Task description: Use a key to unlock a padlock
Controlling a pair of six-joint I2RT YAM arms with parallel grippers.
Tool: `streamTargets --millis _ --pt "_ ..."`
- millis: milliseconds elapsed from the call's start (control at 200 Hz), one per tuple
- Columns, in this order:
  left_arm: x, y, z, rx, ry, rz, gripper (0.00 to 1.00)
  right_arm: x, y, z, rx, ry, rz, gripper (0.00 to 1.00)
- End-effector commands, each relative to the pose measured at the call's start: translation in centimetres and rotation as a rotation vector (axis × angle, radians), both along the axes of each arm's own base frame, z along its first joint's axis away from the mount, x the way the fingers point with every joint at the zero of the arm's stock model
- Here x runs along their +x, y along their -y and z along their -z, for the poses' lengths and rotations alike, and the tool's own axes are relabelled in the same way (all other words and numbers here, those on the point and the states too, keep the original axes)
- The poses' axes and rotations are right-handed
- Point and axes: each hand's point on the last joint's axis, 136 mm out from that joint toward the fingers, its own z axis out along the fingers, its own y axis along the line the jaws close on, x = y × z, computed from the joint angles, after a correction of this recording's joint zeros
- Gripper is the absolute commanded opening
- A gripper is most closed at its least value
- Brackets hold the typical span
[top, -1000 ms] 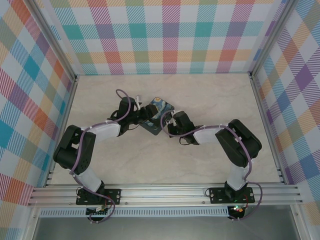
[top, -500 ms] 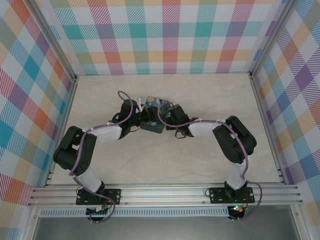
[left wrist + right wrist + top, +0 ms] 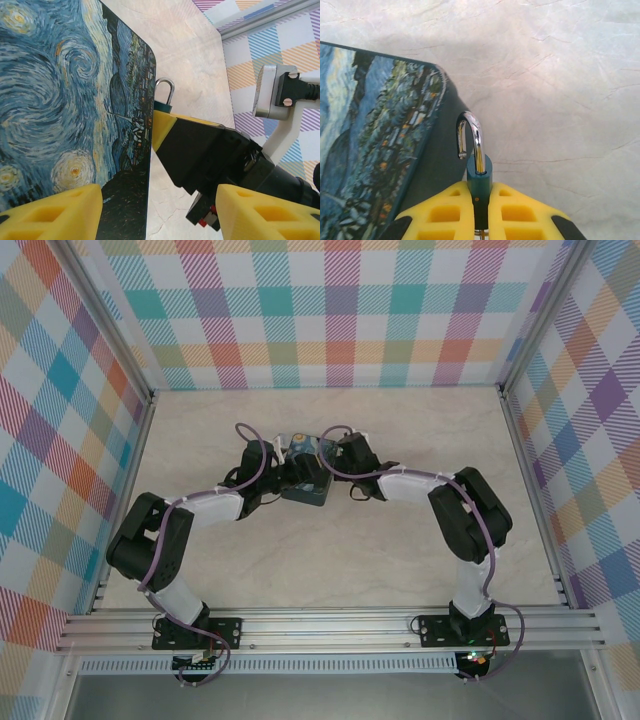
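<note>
as seen from the top, both arms meet at the painted box [image 3: 305, 480] mid surface [image 3: 400, 570], with the left jaws over its middle and the right jaws at its far right corner. left wrist: left jaws spread wide, holding nothing, one pad [image 3: 55, 212] in front of the box. padlock [image 3: 164, 97] sits just beside the box's edge, in the right jaws. right wrist: right jaws pinch the padlock body, shackle pointing away, beside the box corner.
</note>
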Motion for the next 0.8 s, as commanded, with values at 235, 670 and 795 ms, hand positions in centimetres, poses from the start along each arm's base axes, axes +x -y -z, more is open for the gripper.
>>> streamTargets --millis 235,670,795 --pt "-2.0 -3.2 2.0 0.138 -0.153 -0.022 0.68 -5.9 3.1 -3.2 0.059 -0.043 -0.195 0.12" --pt "0.5 -10.1 -4.0 0.176 -0.047 -0.118 0.71 -17.3 3.5 -5.1 0.257 -0.346 -0.383 0.11" --pt "-0.7 -11.1 -6.1 0.179 0.023 -0.142 0.75 -19.3 3.1 -4.4 0.349 -0.442 -0.379 0.11"
